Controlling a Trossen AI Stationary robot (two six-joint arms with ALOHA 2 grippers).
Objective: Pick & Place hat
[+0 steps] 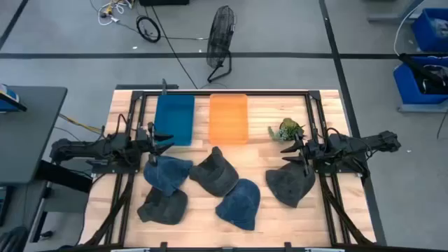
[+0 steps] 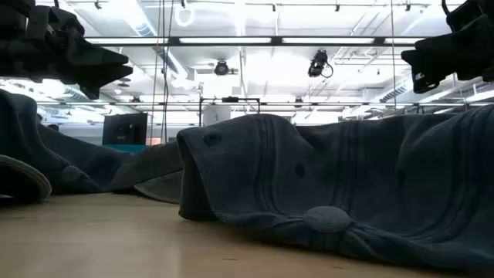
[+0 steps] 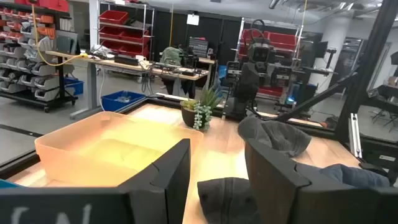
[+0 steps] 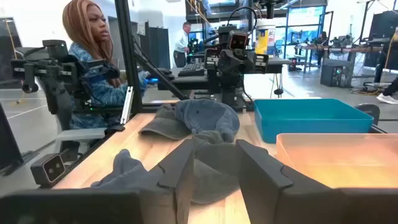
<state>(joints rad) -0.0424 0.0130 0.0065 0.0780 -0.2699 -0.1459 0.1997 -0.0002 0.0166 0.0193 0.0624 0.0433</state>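
Note:
Several caps lie flat on the wooden table [image 1: 266, 220]: a blue one [image 1: 168, 175], a dark grey one [image 1: 163, 205], a dark grey one in the middle [image 1: 215, 173], a blue one [image 1: 239, 203] and a dark grey one at the right [image 1: 289, 185]. My left gripper [image 1: 162, 140] hovers open just beyond the left blue cap and near the blue bin. Its fingers [image 3: 168, 177] stand apart in the left wrist view. My right gripper [image 1: 288, 150] hovers open above the far edge of the right grey cap, with a clear gap between its fingers [image 4: 177, 168].
A blue bin [image 1: 174, 119] and an orange bin [image 1: 228, 117] sit side by side at the table's far side. A small potted plant [image 1: 287, 130] stands right of them, close to my right gripper. A person [image 4: 93, 56] sits beyond the table's left side.

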